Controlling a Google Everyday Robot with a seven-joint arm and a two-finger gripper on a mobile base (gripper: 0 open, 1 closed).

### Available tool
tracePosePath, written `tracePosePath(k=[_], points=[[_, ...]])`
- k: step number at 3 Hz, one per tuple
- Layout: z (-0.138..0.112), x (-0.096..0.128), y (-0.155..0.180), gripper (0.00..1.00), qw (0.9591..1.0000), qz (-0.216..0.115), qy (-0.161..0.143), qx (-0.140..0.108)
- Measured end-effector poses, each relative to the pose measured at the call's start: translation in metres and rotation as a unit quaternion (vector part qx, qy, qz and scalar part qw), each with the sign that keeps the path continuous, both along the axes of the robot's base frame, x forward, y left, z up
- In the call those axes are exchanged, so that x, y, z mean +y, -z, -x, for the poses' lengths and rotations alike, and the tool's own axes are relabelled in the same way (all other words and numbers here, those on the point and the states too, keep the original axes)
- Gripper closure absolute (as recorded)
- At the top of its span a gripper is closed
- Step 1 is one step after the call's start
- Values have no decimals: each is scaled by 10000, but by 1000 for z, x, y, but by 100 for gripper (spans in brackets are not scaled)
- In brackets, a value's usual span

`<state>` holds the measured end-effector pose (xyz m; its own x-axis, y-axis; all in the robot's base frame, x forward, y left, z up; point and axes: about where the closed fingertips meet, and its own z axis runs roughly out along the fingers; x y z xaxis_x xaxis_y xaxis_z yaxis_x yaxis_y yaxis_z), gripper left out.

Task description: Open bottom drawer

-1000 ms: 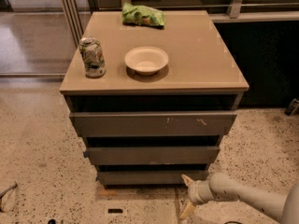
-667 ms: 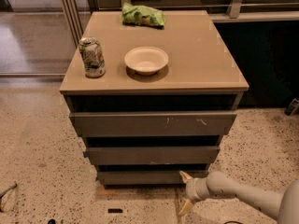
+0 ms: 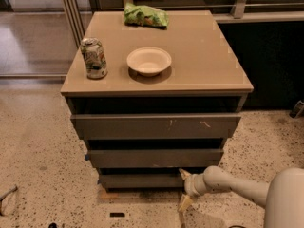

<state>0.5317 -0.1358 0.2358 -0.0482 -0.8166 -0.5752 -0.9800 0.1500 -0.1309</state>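
The bottom drawer (image 3: 140, 180) is the lowest and slimmest of three grey-brown fronts, plain and unmarked, just above the floor. Above it are the middle front (image 3: 154, 158), with a blue bit at its left end, and the widest top front (image 3: 154, 126), with white scratches. My gripper (image 3: 184, 189) reaches in from the lower right on a pale arm (image 3: 237, 186), at the bottom drawer's right end. Its fingers are spread one above the other: the upper fingertip (image 3: 182, 174) is at the drawer front's top edge and the lower one (image 3: 184, 204) is down near the floor.
On the cabinet top (image 3: 209, 61) stand a can (image 3: 94, 58), a white bowl (image 3: 149, 61) and a green bag (image 3: 145, 15). A speckled floor (image 3: 42, 151) surrounds the cabinet. A dark wall panel (image 3: 270, 61) is to the right and a glass partition frame (image 3: 71, 13) is at the back left.
My gripper has moved a little in toward the cabinet, closer to the bottom drawer's right end. The drawers have not moved.
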Motion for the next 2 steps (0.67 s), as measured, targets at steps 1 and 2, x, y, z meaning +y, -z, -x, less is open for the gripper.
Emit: tracePosePath(k=[1, 2], points=[[-16, -2, 8, 0, 9998, 104, 109, 139], [-31, -3, 24, 0, 9990, 244, 201, 328]])
